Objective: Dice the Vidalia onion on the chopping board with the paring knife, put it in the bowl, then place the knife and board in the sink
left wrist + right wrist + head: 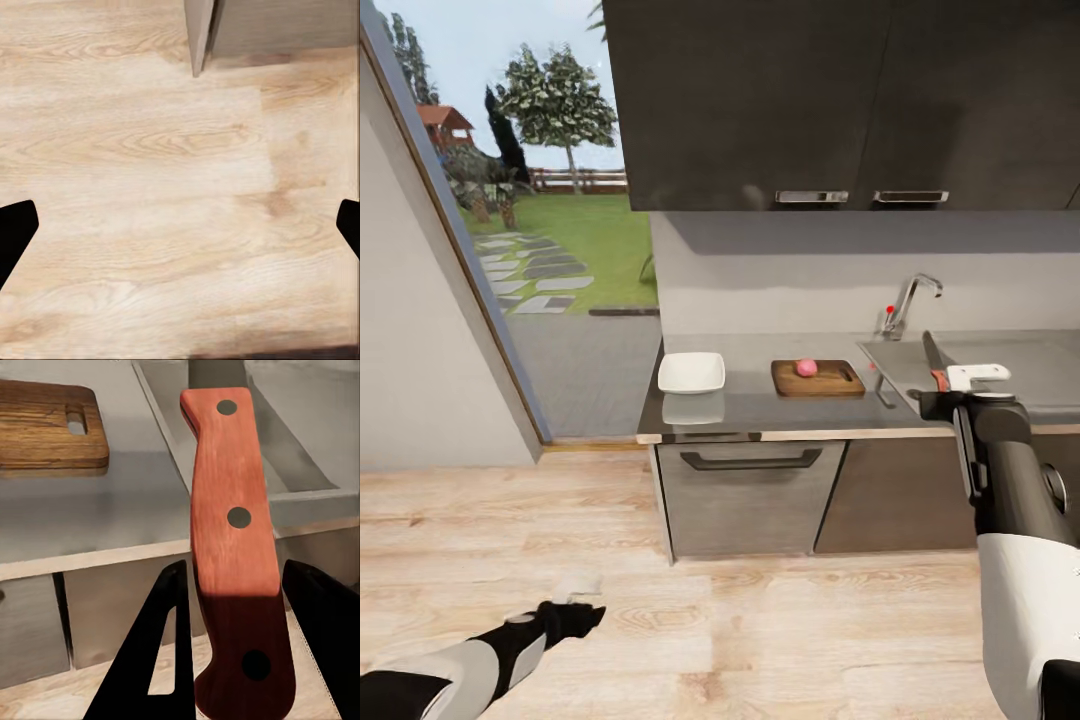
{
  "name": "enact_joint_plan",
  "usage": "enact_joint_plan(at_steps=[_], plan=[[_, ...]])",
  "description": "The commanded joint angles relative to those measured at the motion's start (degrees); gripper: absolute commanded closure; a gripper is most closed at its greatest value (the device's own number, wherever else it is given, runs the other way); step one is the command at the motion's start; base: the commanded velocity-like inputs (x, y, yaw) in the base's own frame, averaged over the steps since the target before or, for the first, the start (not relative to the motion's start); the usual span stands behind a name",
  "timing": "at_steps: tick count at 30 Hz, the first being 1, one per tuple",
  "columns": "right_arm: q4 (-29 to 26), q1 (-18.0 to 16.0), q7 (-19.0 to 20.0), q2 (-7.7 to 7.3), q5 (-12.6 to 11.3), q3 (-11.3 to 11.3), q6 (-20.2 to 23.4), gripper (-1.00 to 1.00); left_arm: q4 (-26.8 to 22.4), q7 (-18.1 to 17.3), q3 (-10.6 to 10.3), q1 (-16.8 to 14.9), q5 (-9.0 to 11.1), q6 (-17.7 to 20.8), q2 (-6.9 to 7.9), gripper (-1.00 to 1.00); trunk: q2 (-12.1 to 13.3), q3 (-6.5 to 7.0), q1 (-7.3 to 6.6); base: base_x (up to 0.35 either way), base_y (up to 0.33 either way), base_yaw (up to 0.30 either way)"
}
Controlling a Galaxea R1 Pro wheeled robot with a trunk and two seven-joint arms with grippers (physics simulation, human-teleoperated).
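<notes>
Your right gripper [952, 385] was raised at the front edge of the long glossy grey countertop [760, 408], its two black fingers [161, 652] clamped on the red wooden handle of the slim paring knife [232, 547], with the dark blade pointing up over the grey rectangular sink [1010, 365]. The small pale pinkish Vidalia onion [807, 368] sat whole on the brown wooden chopping board [818, 378], which lay on the countertop just beside the sink. The shallow white squarish bowl [692, 372] stood near the board, closer to the counter's end. Your left gripper [582, 610] hung low over the pale wood floor [165, 195], well apart from the counter, its jaws spread wide and holding nothing.
</notes>
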Motion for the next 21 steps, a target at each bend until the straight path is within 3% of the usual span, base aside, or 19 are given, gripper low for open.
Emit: enact_joint_plan(at_steps=[1, 8, 10, 13, 17, 21], plan=[[-0.04, -0.06, 0.53, 0.00, 0.67, 0.30, 0.05, 1.00, 0.26, -0.29, -0.39, 1.56, 0.67, -2.24, -0.19, -1.00, -0.13, -0.11, 0.04, 0.000, 0.000, 0.000], [0.18, -0.16, 0.44, 0.00, 0.60, 0.83, -0.36, 1.00, 0.26, -0.19, -0.39, 11.68, 0.68, -13.60, -1.07, -1.00, -0.13, -0.11, 0.04, 0.000, 0.000, 0.000], [0.56, -0.21, 0.43, 0.00, 0.60, 0.85, -0.41, 1.00, 0.30, 0.52, -0.39, 14.23, 0.68, -19.86, -1.50, -1.00, -0.13, -0.11, 0.04, 0.000, 0.000, 0.000], [0.94, -0.23, 0.07, 0.00, 0.59, 0.86, -0.44, 1.00, 0.34, 7.61, -0.39, 17.84, 0.71, -29.94, -2.36, -1.00, -0.13, -0.11, 0.04, 0.000, 0.000, 0.000], [1.02, -0.24, -0.29, 0.00, 0.59, 0.86, -0.51, 1.00, 0.35, 16.96, -0.39, 23.77, 0.69, -36.11, -4.74, -1.00, -0.13, -0.11, 0.04, 0.000, 0.000, 0.000], [1.03, -0.24, -0.35, 0.00, 0.59, 0.86, -0.52, 1.00, 0.35, 21.67, -0.39, 27.37, 0.66, -41.41, -5.28, -1.00, -0.13, -0.11, 0.04, 0.000, 0.000, 0.000]])
